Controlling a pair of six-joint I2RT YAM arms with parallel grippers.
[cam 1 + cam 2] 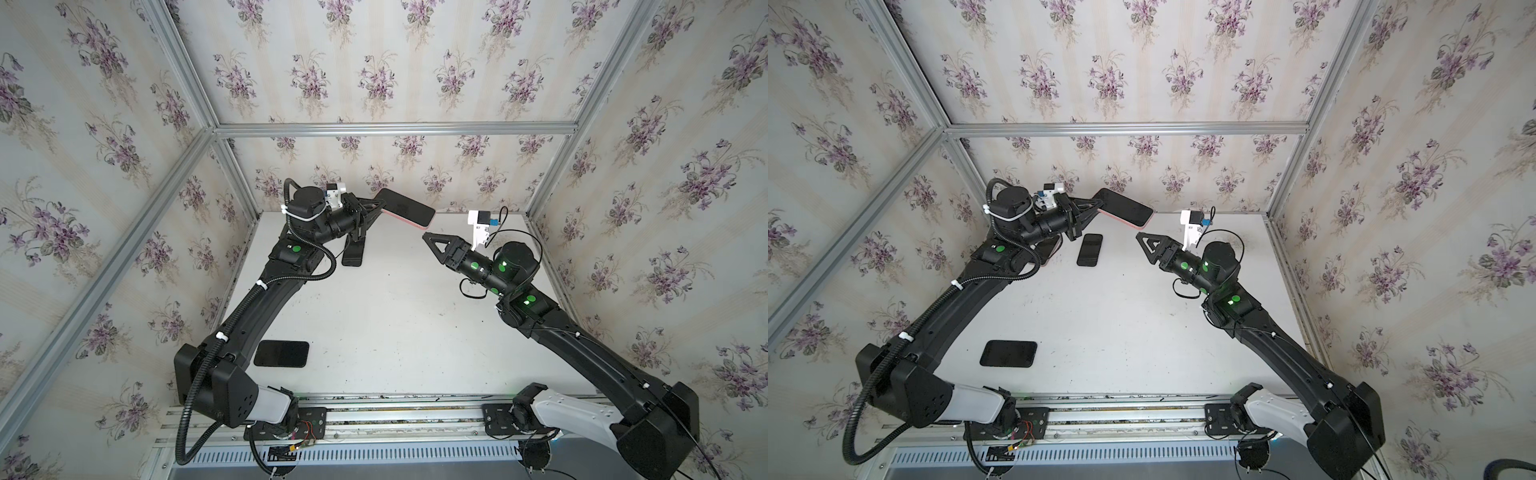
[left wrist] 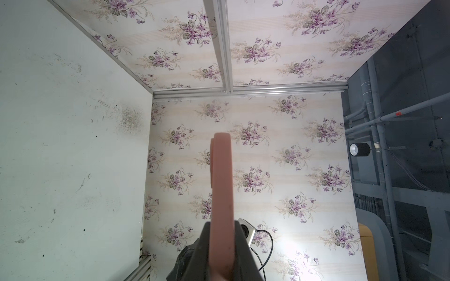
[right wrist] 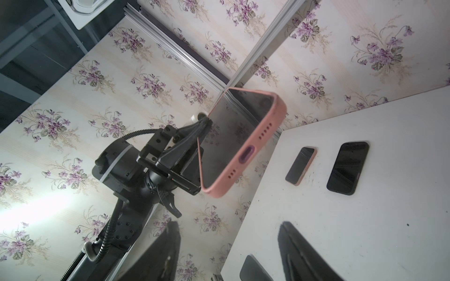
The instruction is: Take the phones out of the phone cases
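Left end effector (image 1: 374,204) is clamped tight on one end of the phone (image 1: 409,206) — it sits inside its pink phone case (image 3: 278,114), held tilted in the air above the far side of the table (image 1: 395,316). Right end effector (image 1: 429,240) hangs near the free end — jaws apart, holding nothing.
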